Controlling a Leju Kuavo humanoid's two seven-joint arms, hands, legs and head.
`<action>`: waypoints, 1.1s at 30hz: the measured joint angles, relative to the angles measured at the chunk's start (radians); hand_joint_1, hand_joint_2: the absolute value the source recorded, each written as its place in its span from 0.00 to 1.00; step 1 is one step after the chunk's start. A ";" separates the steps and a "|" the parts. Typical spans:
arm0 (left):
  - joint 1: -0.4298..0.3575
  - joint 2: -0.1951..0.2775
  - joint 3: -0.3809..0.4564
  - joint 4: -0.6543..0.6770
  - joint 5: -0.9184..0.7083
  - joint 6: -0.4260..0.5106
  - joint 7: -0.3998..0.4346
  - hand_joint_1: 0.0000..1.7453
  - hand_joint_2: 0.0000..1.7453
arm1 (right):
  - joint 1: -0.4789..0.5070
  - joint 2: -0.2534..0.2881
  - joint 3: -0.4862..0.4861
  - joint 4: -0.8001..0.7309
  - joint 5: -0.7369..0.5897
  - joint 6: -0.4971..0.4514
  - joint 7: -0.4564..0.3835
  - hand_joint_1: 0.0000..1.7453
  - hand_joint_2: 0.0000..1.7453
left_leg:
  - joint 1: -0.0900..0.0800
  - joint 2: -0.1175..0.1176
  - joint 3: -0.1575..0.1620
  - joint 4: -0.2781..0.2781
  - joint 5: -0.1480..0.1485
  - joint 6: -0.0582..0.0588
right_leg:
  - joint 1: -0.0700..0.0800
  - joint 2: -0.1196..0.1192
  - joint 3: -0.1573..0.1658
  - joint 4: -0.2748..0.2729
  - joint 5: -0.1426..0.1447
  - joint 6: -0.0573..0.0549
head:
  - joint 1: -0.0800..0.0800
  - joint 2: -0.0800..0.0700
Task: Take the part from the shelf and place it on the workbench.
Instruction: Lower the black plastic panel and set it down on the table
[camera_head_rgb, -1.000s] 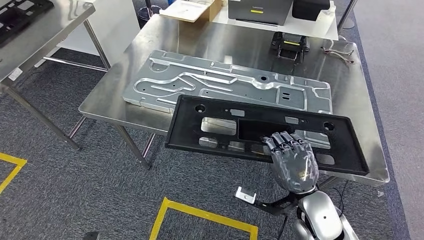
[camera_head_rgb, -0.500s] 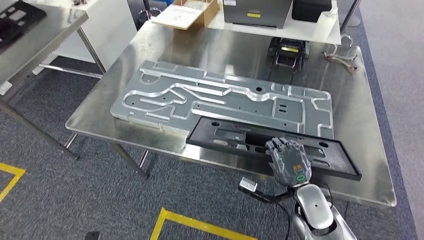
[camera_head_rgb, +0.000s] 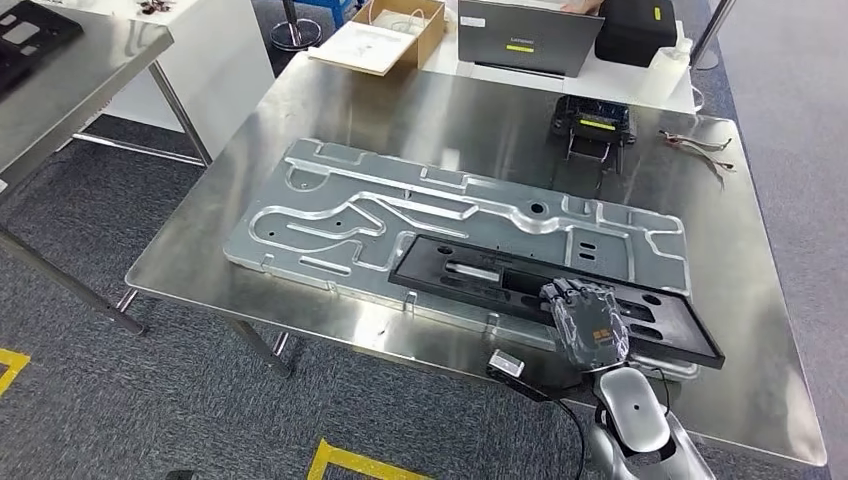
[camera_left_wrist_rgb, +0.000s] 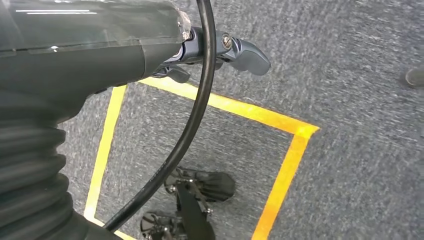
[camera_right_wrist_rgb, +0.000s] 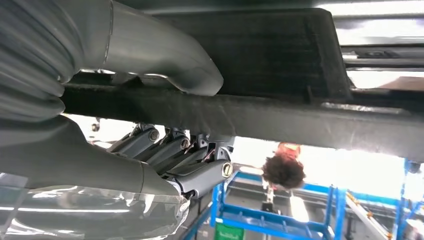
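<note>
Left wrist view: the left robot hand hangs above grey carpet marked with yellow tape; whether its fingers are curled or spread cannot be told. Head view, left to right: a steel counter carries a machined aluminium plate. The black plastic frame part lies over the plate's near right portion. The right robot hand grasps the part's near edge, fingers on top, thumb beneath.
</note>
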 joint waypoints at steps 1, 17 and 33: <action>0.001 0.000 0.002 0.000 0.000 0.000 0.005 0.00 1.00 | -0.002 0.000 -0.003 0.005 -0.003 0.000 -0.005 1.00 1.00 | 0.000 -0.001 0.007 0.000 -0.007 0.001 | 0.000 0.000 -0.043 0.053 -0.023 0.003 | 0.000 0.000; 0.006 0.015 0.025 0.002 -0.003 0.000 0.026 0.00 1.00 | -0.094 -0.006 -0.035 0.107 -0.057 0.028 -0.030 1.00 1.00 | 0.003 0.002 -0.064 0.275 -0.181 -0.060 | 0.003 -0.003 0.009 -0.166 0.122 -0.055 | 0.000 0.000; 0.009 0.020 0.048 0.002 -0.009 -0.001 0.023 0.00 0.00 | -0.078 -0.009 -0.076 0.162 -0.078 0.021 -0.033 0.00 1.00 | 0.002 0.003 -0.017 0.001 0.017 -0.002 | 0.002 0.002 -0.087 0.099 -0.043 0.004 | 0.000 0.000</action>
